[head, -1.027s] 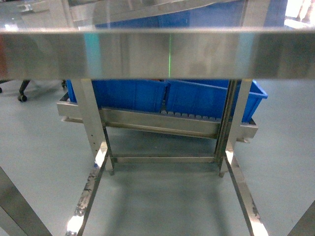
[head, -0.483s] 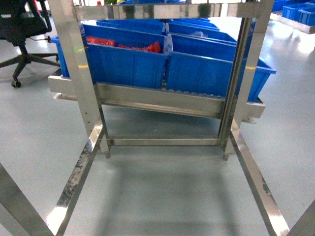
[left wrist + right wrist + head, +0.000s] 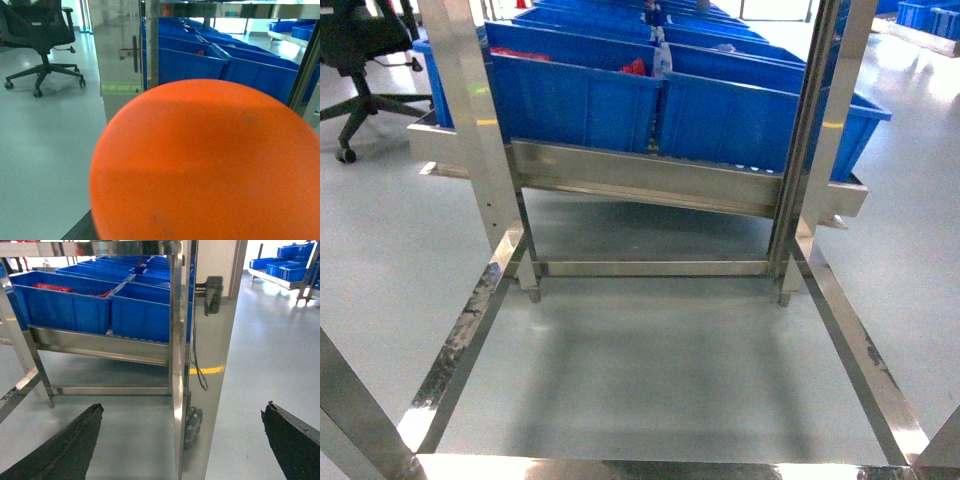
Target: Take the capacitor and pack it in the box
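text: none legible — green label (image 3: 120, 88) on steel panel (image 3: 115, 50) | too blurred to read

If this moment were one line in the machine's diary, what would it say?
scene: blue plastic bins on steel rack | peach tub: not visible | right gripper: jaws open, empty | left: hidden behind orange blur

Ahead of you stands a rack (image 3: 480, 150), its two front posts left and right, a crossbar (image 3: 655, 267) low between them near the floor (image 3: 650, 370). On its tilted shelf (image 3: 640, 178) sit bins (image 3: 720, 115) side by side, more rows behind them. A chair (image 3: 360, 45) stands left of the rack. Rails run back from you to each post. In your left wrist view the capacitor (image 3: 205, 160) fills the foreground, before the bins. In your right wrist view a post (image 3: 180, 355) stands right of the bins.
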You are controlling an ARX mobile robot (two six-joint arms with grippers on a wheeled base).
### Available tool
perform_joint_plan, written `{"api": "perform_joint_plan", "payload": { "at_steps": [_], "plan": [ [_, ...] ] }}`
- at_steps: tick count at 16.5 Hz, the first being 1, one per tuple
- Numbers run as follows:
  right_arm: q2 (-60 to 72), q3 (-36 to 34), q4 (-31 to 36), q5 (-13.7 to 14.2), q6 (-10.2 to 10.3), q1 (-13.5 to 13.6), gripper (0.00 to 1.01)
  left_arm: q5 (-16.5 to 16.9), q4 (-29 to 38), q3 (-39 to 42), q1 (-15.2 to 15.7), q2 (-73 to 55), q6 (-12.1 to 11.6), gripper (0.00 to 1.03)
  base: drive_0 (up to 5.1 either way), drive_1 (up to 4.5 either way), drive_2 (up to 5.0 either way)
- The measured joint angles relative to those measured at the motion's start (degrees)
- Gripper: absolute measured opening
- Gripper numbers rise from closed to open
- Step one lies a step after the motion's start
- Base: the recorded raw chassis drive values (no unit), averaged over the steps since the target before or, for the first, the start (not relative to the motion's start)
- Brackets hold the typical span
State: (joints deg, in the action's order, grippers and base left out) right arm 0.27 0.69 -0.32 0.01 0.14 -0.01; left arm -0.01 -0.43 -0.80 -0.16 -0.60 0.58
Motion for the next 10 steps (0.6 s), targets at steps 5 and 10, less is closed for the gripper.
{"api": "perform_joint_plan", "payload": {
  "at_steps": [5, 10],
  "plan": [
    [0.02, 0.00, 0.00, 0.00, 0.00, 0.00, 0.98, 0.00, 0.00, 0.00, 0.00, 0.00, 0.00, 0.44, 0.0, 0.00, 0.0],
    [0.00, 0.00, 0.11, 0.00, 0.00, 0.00, 0.98, 0.02, -0.02, 0.00, 0.00, 0.00, 0.00, 0.44, 0.0, 0.00, 0.0]
  ]
}}
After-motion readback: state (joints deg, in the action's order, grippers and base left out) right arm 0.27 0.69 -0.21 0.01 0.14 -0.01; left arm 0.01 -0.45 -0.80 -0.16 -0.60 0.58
